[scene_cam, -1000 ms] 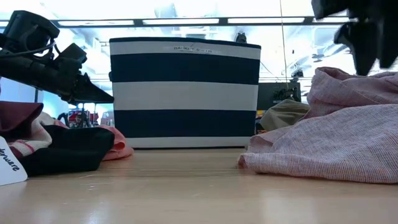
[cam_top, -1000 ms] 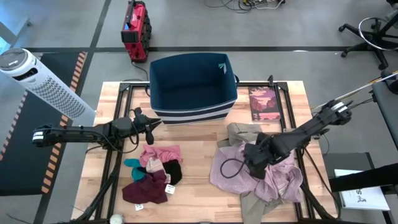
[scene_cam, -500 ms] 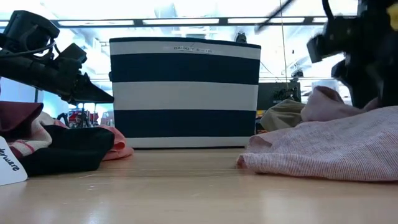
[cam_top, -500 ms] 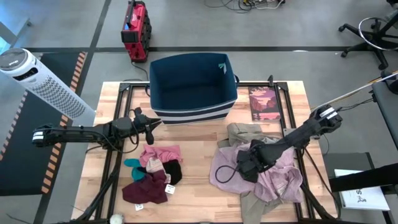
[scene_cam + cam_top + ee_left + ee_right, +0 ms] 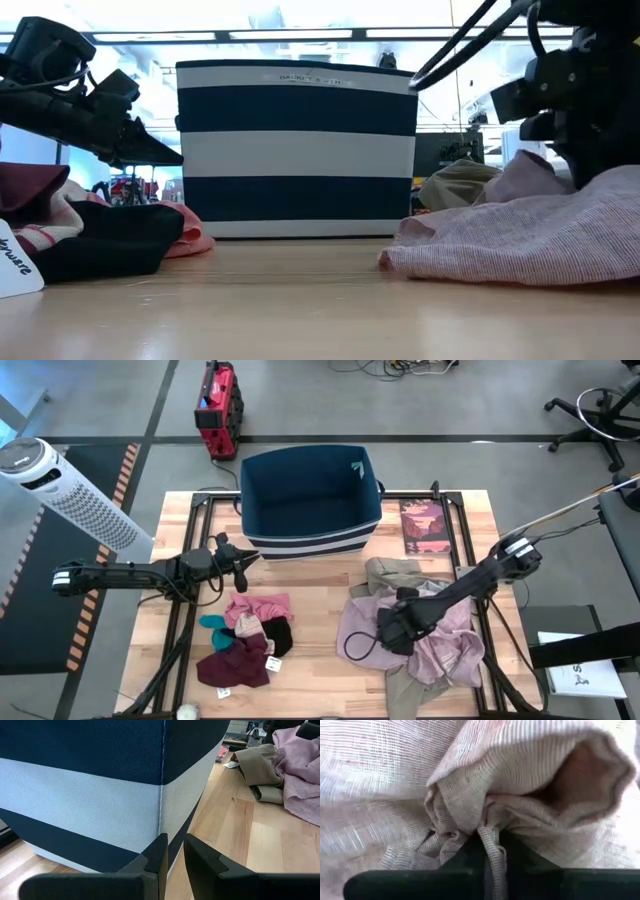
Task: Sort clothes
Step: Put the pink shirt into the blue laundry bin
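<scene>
The mauve-pink shirt [image 5: 425, 635] lies crumpled on the table's right half, on top of the khaki-beige trousers [image 5: 392, 574]. My right gripper [image 5: 388, 632] is down on the shirt's left part and shut on its cloth; it also shows in the low view [image 5: 590, 150]. The small pieces, pink [image 5: 262, 606], teal [image 5: 212, 625], black [image 5: 278, 634] and maroon [image 5: 235, 663], lie in a heap at the near left. My left gripper [image 5: 245, 553] hovers slightly open and empty beside the near left corner of the navy striped bin [image 5: 310, 500]. My right gripper pinches a bunched fold of the shirt's cloth [image 5: 492, 837] between its two fingers, several layers gathered together. The fingers come from above, slanting toward the table's left. The shirt lies slack on the table and on the trousers around the hold.
The bin stands at the table's far middle, open side up. A reddish book [image 5: 424, 526] lies flat to its right. A white tower fan [image 5: 60, 485] stands off the table's left. Bare wood shows between the two heaps [image 5: 315, 630].
My right gripper has gone down, onto the shirt. The raised hump of the shirt in the low view has sunk lower under it.
</scene>
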Robot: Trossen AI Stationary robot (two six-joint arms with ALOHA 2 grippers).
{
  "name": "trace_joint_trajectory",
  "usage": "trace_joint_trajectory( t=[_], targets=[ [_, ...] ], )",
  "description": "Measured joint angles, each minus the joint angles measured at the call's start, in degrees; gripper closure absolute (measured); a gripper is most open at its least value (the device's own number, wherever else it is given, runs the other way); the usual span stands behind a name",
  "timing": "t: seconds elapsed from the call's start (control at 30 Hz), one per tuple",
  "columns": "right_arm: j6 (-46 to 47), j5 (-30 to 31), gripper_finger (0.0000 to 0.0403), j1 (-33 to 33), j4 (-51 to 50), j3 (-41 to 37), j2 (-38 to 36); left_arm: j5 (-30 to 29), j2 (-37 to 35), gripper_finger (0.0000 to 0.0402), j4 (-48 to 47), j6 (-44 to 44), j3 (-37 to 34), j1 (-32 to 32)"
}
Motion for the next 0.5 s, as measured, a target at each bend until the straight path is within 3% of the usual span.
trace_joint_trajectory(
  t=[0.3, 0.5],
  targets=[
    [1.7, 4.95, 0.0388, -0.27, -0.26, 5.56, -11.21, 0.01, 0.0, 0.0351, 0.0, 0.0, 0.01, -0.01],
    [-0.26, 9.53, 0.0388, -0.27, -2.66, 13.28, -14.36, 0.01, 0.0, 0.0351, 0.01, 0.02, 0.0, -0.01]
  ],
)
